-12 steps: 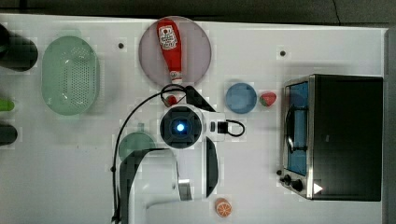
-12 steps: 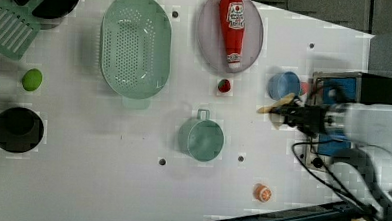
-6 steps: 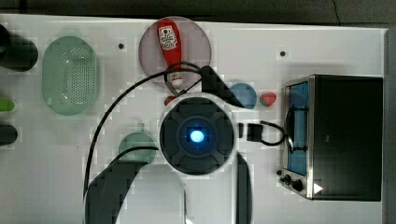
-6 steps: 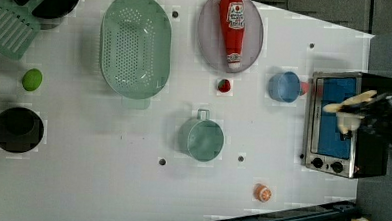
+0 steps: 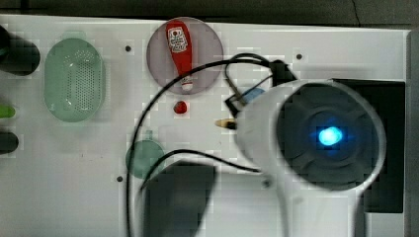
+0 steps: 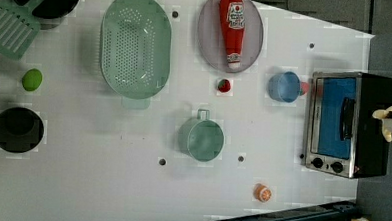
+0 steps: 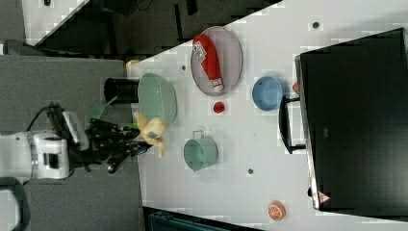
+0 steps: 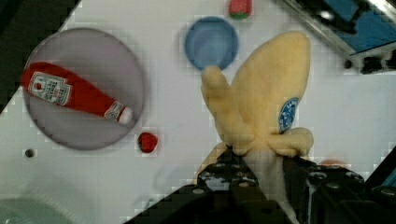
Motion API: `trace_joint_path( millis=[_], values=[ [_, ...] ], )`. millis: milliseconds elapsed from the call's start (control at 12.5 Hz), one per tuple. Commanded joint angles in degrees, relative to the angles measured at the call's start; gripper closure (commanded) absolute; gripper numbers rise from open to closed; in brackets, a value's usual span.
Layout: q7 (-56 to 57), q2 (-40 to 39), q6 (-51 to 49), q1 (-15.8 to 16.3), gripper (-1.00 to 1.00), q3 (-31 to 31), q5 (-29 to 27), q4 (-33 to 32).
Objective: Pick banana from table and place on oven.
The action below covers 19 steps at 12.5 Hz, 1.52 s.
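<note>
A: Start big. What sits on the table (image 6: 105, 186)?

B: The toaster oven (image 6: 351, 125) at the left view's right edge, blue glass door shut, handle and knobs facing the table; whether anything is inside I cannot tell. Then the pale green colander (image 6: 135, 45), perforated, with nothing in it.

A: And the grey plate (image 6: 207, 41)?

B: A red ketchup bottle (image 6: 231, 28) lies on it, cap pointing to the plate's lower rim in the left view. A small strawberry (image 6: 224, 85) rests on the table just below the plate.

A: The smaller vessels?

B: A green pot (image 6: 201, 139) with a side handle, nothing in it, mid-table. A black bowl (image 6: 17, 129) at the left view's left, contents too dark to tell. A blue bowl (image 6: 283, 86) just beside the oven door, bare inside.

A: The banana?

B: The banana (image 8: 266, 112) is off the table, in the air, peel flaps spread, a blue sticker on it. It hangs high above the open table, short of the oven. The gripper (image 8: 261, 175) is clamped on its lower stalk, black fingers on either side.

A: Loose bits?

B: A lime (image 6: 31, 79), an orange slice (image 6: 262, 192), a green spatula (image 6: 10, 27).
</note>
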State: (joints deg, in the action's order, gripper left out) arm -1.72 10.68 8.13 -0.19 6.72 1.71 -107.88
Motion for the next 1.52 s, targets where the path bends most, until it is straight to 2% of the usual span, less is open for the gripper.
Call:
trace_joint_path(
  millis=[80, 320, 720, 960, 1040, 1520],
  values=[
    [13.3, -3.8, 0.0, -1.7, 0.50, 5.8, -0.2, 2.5],
    [26.1, -8.6, 1.9, -2.2, 0.50, 13.9, -0.2, 4.6],
    [42.7, -16.7, 12.8, -2.8, 0.50, 26.6, -0.2, 4.7],
    [48.6, -21.2, 15.4, -3.2, 0.50, 30.8, -0.5, 4.7],
    [49.7, -22.3, 16.5, -3.5, 0.43, 31.2, -1.2, 4.7],
    [51.2, -23.8, 18.6, -4.2, -0.89, 31.0, -3.4, 3.9]
  ],
)
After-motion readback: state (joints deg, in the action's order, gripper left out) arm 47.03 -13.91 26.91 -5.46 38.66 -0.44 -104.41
